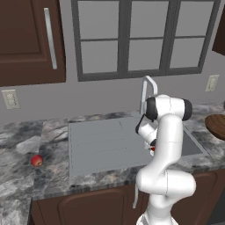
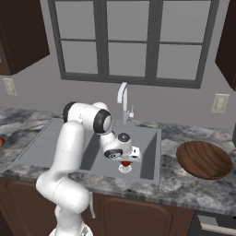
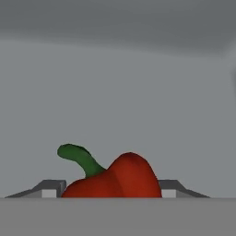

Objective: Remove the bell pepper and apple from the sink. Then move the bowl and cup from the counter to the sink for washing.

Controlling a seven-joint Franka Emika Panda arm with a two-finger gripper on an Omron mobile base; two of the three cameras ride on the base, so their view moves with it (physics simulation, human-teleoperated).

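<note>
Reaching down into the sink (image 2: pixel 147 152), the tool (image 3: pixel 112 192) straddles the bell pepper (image 3: pixel 115 179); grip unclear.

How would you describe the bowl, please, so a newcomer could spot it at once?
Start at the sink under the window and follow the counter to its right. The bowl sits there: wide, shallow, dark-brown wood, far bigger than the small red fruits.
</note>
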